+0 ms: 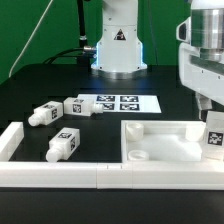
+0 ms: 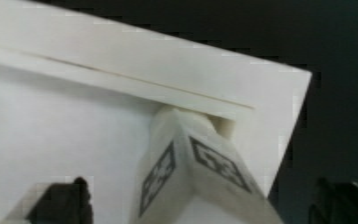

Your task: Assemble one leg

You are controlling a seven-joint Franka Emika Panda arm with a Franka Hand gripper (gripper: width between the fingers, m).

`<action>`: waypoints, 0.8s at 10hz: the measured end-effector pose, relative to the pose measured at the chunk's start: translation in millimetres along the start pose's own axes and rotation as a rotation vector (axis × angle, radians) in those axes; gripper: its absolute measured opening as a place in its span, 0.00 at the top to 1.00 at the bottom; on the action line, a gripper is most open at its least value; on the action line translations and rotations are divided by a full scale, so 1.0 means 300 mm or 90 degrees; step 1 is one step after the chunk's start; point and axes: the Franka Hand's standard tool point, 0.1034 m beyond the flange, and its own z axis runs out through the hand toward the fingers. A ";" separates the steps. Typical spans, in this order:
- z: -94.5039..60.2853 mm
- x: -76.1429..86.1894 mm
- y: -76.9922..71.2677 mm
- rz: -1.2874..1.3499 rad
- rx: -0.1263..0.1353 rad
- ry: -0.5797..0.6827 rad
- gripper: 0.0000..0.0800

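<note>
One leg [image 1: 214,135], a stubby white post with black-and-white tags, stands upright at the corner of the large white tray piece [image 1: 160,132] on the exterior view's right. My gripper [image 1: 206,104] is right above it. In the wrist view the leg [image 2: 194,165] sits between my two dark fingers [image 2: 60,202], with a gap on each side, so the jaws are open around it. The leg's far end meets the tray piece's raised rim [image 2: 176,90]. Three more legs lie loose on the table: one [image 1: 42,115], another [image 1: 80,106] and a third [image 1: 65,146].
The marker board [image 1: 122,103] lies flat behind the loose legs. A low white fence [image 1: 100,178] runs along the table's front and turns up at the exterior view's left [image 1: 12,140]. The robot base [image 1: 118,50] stands at the back.
</note>
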 end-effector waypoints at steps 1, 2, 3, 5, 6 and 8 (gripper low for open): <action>0.002 -0.005 0.001 -0.100 0.000 -0.001 0.20; 0.004 -0.004 0.004 -0.140 0.000 0.001 0.20; 0.005 -0.001 0.004 -0.181 0.000 0.001 0.19; 0.005 0.002 0.005 -0.275 -0.001 0.002 0.19; 0.002 0.009 0.002 -0.396 -0.006 0.011 0.19; 0.002 0.010 0.000 -0.463 -0.006 0.014 0.19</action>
